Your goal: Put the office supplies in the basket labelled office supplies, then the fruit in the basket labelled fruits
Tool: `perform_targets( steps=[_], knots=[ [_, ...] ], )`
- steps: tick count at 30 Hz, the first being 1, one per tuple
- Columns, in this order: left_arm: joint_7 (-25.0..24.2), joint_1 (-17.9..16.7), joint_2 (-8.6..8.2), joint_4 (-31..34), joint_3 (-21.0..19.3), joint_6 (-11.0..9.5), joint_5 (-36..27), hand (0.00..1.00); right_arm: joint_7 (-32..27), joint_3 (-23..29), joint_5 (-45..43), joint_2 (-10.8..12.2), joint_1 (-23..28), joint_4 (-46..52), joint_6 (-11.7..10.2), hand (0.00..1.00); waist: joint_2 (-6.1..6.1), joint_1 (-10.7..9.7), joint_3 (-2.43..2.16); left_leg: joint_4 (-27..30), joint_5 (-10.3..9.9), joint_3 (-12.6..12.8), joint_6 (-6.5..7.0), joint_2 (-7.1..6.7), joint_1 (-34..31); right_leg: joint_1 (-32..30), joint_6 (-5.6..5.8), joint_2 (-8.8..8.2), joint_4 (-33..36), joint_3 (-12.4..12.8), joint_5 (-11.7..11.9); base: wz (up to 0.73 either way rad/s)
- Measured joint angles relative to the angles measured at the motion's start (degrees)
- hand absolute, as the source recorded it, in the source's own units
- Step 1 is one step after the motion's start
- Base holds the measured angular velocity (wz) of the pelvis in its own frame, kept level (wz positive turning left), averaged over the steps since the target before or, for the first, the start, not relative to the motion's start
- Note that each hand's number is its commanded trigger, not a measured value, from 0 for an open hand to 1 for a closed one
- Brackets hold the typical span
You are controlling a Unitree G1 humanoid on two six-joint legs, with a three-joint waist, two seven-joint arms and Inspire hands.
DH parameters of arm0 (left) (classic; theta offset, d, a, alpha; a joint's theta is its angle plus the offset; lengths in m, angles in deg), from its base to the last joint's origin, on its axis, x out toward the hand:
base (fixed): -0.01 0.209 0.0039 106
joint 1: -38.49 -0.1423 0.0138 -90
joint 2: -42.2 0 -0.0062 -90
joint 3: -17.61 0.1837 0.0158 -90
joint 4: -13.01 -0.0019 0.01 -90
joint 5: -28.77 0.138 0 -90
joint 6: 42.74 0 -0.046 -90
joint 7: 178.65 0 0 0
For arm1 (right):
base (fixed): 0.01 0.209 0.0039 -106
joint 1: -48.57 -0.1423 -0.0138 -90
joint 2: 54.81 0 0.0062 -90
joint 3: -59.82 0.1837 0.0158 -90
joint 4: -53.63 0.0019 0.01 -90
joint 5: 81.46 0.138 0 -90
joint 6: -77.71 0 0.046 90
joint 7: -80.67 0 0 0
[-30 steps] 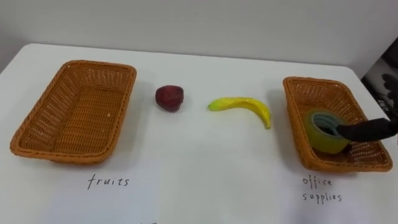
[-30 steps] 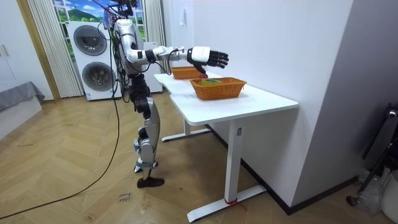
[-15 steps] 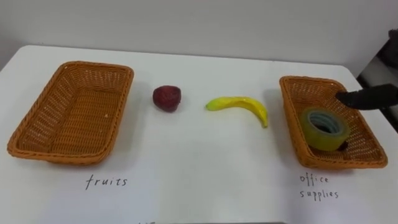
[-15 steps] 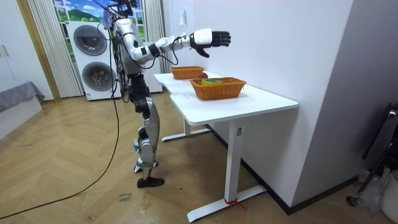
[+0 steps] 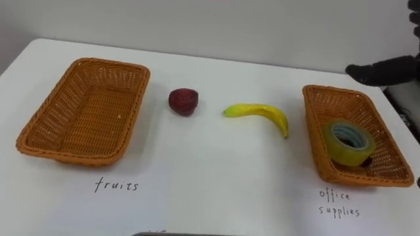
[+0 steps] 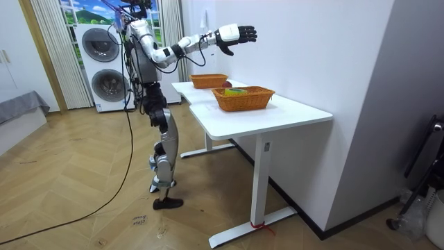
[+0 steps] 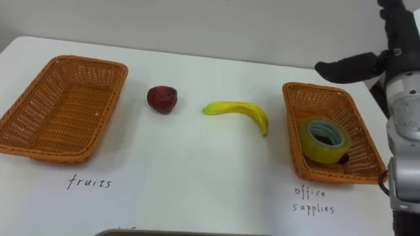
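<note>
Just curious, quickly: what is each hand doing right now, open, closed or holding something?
Right hand: open, holding nothing.
Left hand: cannot be told.

Bright, even light across the white table (image 5: 210, 177) (shadows faint, soft-edged).

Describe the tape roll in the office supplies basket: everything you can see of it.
The yellow-green, translucent-looking tape roll is a thick ring with a pale grey-blue core and an open middle. It lies with its hole facing up in the near half of the brown woven wicker basket, resting on its floor. The black right robot hand hovers apart from it, high above the basket.
</note>
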Motion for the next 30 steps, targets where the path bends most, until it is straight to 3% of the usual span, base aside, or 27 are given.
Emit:
perform_targets(
  steps=[9, 13, 19, 28, 29, 30],
  knots=[
    [-1.3, -0.5, 0.75, 0.6, 0.2, 1.2, 0.1, 0.0, 0.4, -2.9, 5.1, 0.0, -1.5, -2.9, 0.0, 0.0, -1.09, 2.3, -0.18, 0.3, 0.0, -1.9, 0.04, -0.32, -0.2, 0.7, 0.0, -0.04, -0.1, -1.6, 0.0, 0.1],
    [-1.4, -0.7, 1.17, 0.8, 0.3, 1.5, 0.1, 0.0, 0.4, -4.1, 8.5, -0.1, -1.6, -4.5, 0.0, 0.0, -1.24, 2.4, -0.17, 0.9, 0.0, -2.8, 0.11, -0.46, -0.7, 0.9, 0.02, -0.26, -0.1, -2.8, 0.0, 0.14],
    [-1.5, -2.2, 1.83, 2.6, 1.3, 1.4, 0.2, 0.0, 0.4, -4.8, 12.6, -0.2, -1.6, -7.3, 0.0, 0.0, -1.15, 4.1, -0.1, 1.1, -0.1, -2.7, 0.16, -0.53, -0.8, 0.9, 0.03, -0.26, -0.2, -2.8, 0.0, 0.0],
    [-1.0, -2.6, 2.28, 4.3, 1.6, 1.7, 1.8, 0.0, 1.6, -9.8, 14.6, -4.0, -2.3, -12.8, -0.1, 0.0, -1.42, 5.3, -0.2, 2.7, -0.1, -2.6, 0.17, -0.48, -4.7, -2.2, -0.08, -0.32, 0.0, -2.8, 0.1, 0.0],
    [-0.9, -2.5, 2.6, 4.4, 1.9, 1.7, 1.9, 0.0, 1.6, -10.8, 14.4, -4.4, -3.0, -14.2, -0.1, 0.0, -1.75, 5.4, -0.36, 2.8, 0.0, -2.6, 0.16, -0.47, -5.2, -2.8, -0.17, -0.29, 0.0, -2.7, 0.1, 0.0],
    [-0.9, -2.4, 2.84, 4.3, 2.0, 1.7, 1.9, 0.0, 1.6, -11.2, 14.3, -4.5, -3.6, -15.4, -0.1, 0.0, -1.58, 5.5, -0.02, 2.8, 0.0, -2.6, 0.16, -0.46, -5.3, -2.9, -0.19, -0.27, 0.0, -2.7, 0.2, 0.0]
  ],
)
